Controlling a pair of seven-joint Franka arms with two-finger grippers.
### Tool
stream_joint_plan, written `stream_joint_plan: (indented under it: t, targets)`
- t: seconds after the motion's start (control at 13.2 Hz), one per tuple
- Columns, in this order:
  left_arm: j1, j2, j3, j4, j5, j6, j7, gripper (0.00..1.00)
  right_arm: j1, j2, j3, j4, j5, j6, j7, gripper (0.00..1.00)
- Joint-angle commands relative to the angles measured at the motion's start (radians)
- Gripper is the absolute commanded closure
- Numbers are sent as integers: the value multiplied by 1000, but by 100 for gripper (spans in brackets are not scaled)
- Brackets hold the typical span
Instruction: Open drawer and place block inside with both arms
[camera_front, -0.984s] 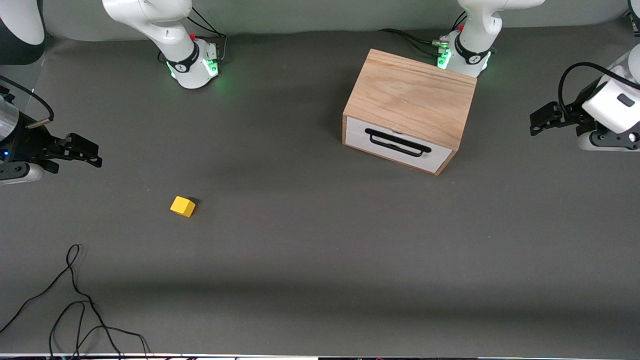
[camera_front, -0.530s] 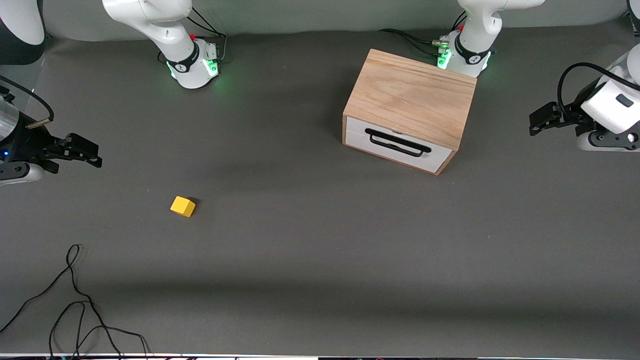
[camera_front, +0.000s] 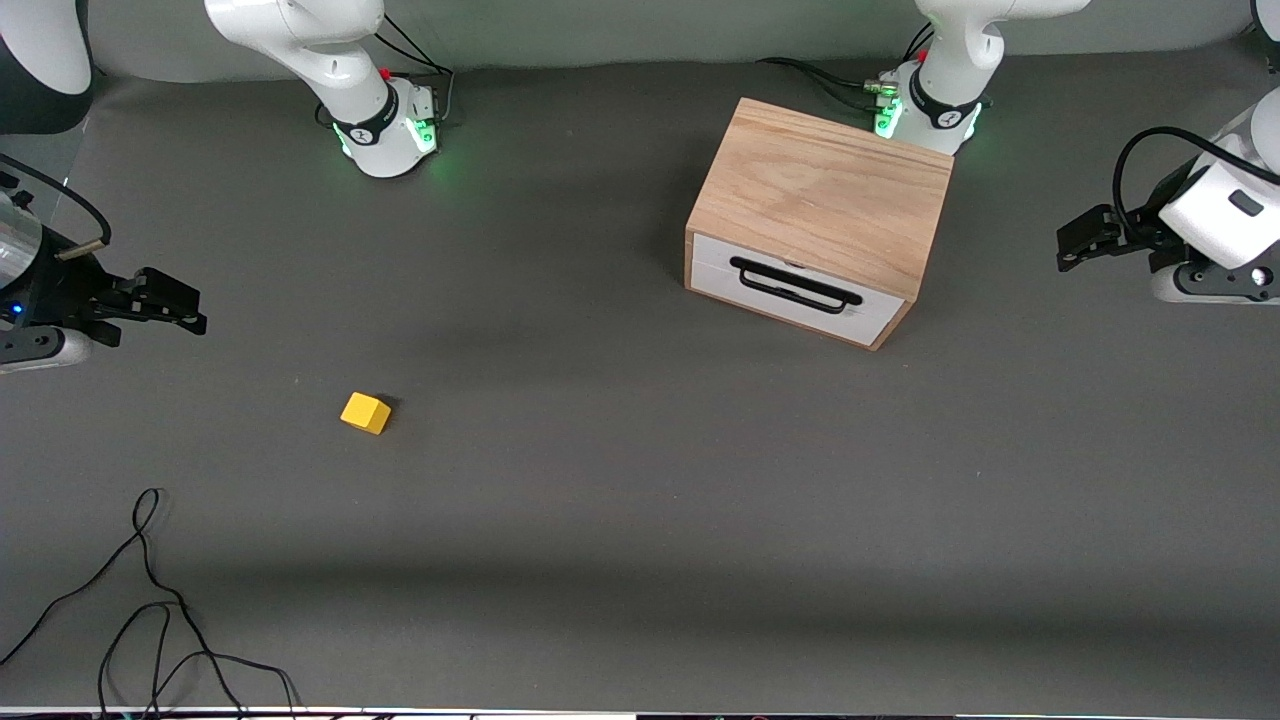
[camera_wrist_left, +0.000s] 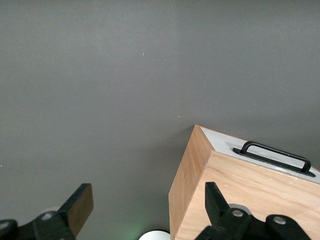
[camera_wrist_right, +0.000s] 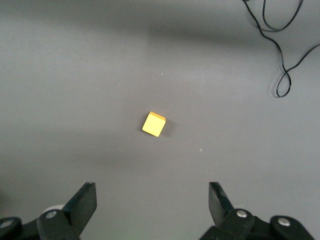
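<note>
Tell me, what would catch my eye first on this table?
Probably the small yellow block, alone on the dark table toward the right arm's end. Next, the wooden box near the left arm's base, its white drawer shut. Both arms wait: the left gripper and right gripper hang open, holding nothing.

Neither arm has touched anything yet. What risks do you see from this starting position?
1. The drawer is shut, and its box sits at an angle, so a pull by the open left claw on the slim black handle may drag or turn the box.
2. The block is small and turned askew under the open right claw, so the fingers could knock it aside.
</note>
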Motion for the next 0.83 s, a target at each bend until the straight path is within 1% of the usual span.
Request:
stream_joint_plan:
  t: [0.0,0.08,0.23,0.3,0.38,0.61,0.76]
  targets:
    - [-33,-9,-36,0,12,-24,-163,0,-7,6,3,4,10,-22,-11,0]
    - [-40,-9,-66,2,11,-33,-266,0,-6,1,3,-5,10,-22,-11,0]
    - [-54,-7,-150,5,8,-35,-428,0,-7,4,2,-8,10,-33,-17,0]
    - [-55,-4,-202,5,-2,-24,-541,0,-7,4,0,-8,10,-36,-17,0]
    - [-60,11,-249,11,-2,-15,-656,0,-7,4,-9,-14,10,-36,-17,0]
    - [-64,86,-394,72,-2,14,-1002,0,-7,4,-32,-56,10,-34,-19,0]
    - [-78,117,-452,88,4,80,-1313,0,-9,6,-33,-83,9,-17,-19,0]
